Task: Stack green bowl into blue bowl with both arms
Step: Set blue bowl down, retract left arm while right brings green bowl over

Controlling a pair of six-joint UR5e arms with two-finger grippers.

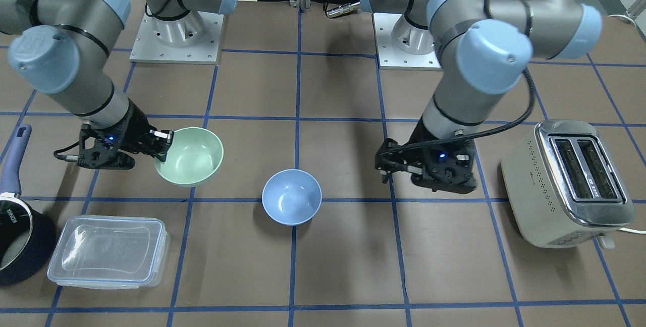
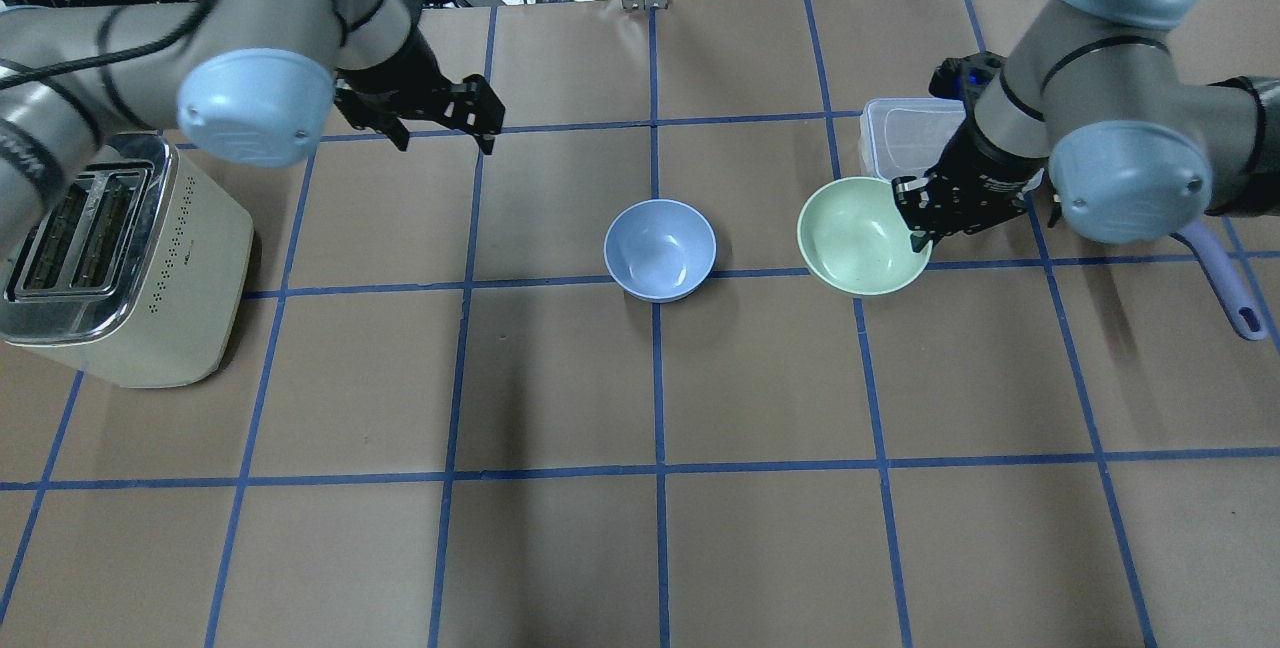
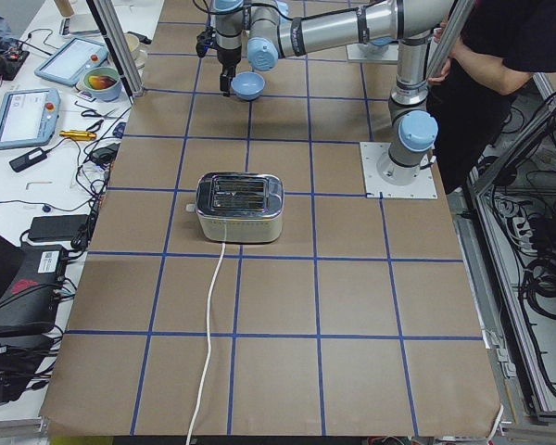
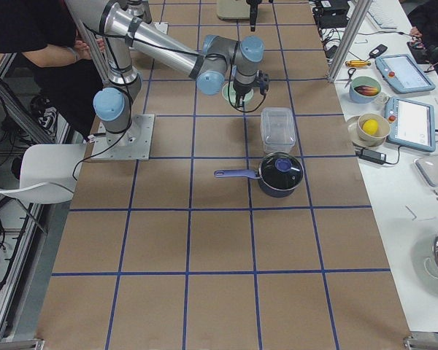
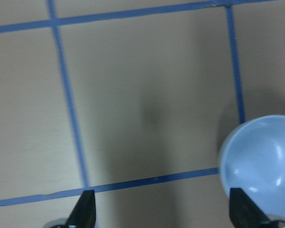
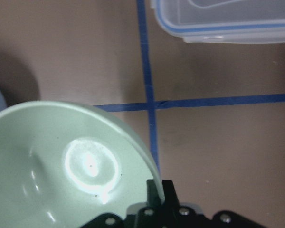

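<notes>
The pale green bowl point(image 1: 191, 158) point(image 2: 860, 233) is held at its rim by my right gripper point(image 1: 164, 143) point(image 2: 915, 218), which is shut on it. In the right wrist view the rim point(image 6: 133, 137) runs between the fingers, and the bowl looks slightly tilted. The light blue bowl point(image 1: 291, 197) point(image 2: 660, 250) sits upright on the table, empty, beside the green bowl. My left gripper point(image 1: 386, 165) point(image 2: 447, 133) hovers open and empty on the blue bowl's other side. Its wrist view shows the blue bowl point(image 5: 261, 171) at the lower right, near one fingertip point(image 5: 242, 213).
A cream toaster point(image 1: 568, 180) point(image 2: 110, 258) stands under my left arm. A clear lidded container point(image 1: 108, 251) point(image 2: 905, 133) and a navy saucepan point(image 1: 20, 236) point(image 4: 277, 173) lie close to my right gripper. A person point(image 4: 29, 29) stands behind the robot's bases.
</notes>
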